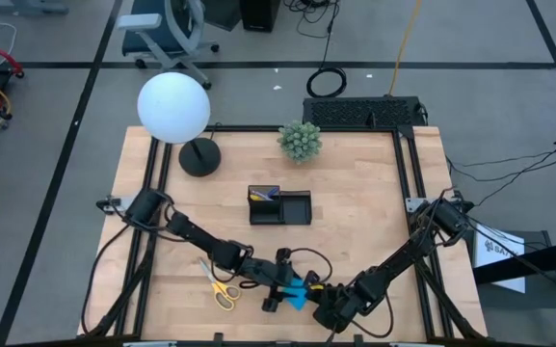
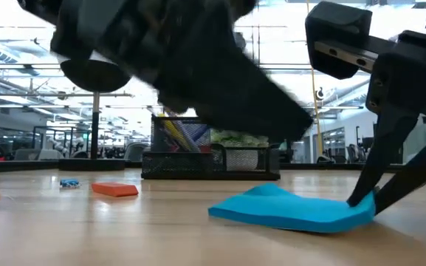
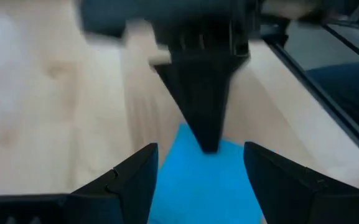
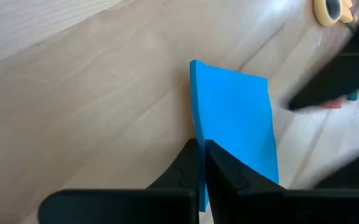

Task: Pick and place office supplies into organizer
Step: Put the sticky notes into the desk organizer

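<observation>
A light wooden table (image 1: 355, 222) is carrying a black organizer (image 1: 279, 206) at its centre, a round black lamp base (image 1: 199, 157) and a green spiky plant ball (image 1: 300, 141) toward the back, yellow-handled scissors (image 1: 220, 285) and a blue sticky-note pad (image 2: 290, 209) near the front edge, and an orange-red piece (image 2: 114, 190) lying flat.

Overhead, table-level, two close wrist views
</observation>
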Robot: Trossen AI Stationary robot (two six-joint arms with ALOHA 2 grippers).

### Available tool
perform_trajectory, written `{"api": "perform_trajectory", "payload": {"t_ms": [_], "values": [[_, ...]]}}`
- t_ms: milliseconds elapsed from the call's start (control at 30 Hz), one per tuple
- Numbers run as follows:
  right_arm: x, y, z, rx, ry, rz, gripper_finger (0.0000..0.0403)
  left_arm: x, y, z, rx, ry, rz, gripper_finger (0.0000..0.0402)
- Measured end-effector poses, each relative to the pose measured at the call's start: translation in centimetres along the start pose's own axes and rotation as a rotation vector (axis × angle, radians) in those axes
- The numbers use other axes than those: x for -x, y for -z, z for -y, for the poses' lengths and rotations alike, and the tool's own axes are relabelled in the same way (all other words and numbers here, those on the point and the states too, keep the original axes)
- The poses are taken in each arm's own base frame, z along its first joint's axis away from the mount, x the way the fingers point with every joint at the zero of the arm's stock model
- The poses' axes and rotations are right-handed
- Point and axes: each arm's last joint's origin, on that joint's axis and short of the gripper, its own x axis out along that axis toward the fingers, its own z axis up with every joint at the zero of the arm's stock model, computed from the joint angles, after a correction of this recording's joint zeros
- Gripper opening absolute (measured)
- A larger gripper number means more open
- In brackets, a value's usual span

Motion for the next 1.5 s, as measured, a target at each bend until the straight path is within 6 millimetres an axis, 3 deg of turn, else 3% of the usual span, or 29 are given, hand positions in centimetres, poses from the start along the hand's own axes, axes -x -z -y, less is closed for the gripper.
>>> {"api": "perform_trajectory", "payload": {"t_ms": [433, 700, 1100, 1500], "values": [[0.1, 0.5, 0.6, 0.031, 0.224, -0.119, 0.0001, 6.1, -6.2, -1.0, -0.077, -0.245, 0.089, 0.0243], [-0.1, 1.2, 1.8, 0.005, 0.405, -0.215, 0.0001, 9.4, -8.4, -1.7, -0.095, -0.379, 0.119, 0.0243], [0.6, 2.2, 5.4, -0.14, 0.704, -0.318, 0.0, 12.5, -9.6, -2.5, -0.114, -0.542, 0.089, 0.0243], [-0.7, 4.5, 8.8, -0.306, 0.82, -0.394, 0.0, 13.0, -9.3, -3.5, -0.107, -0.632, 0.034, 0.0243]]}}
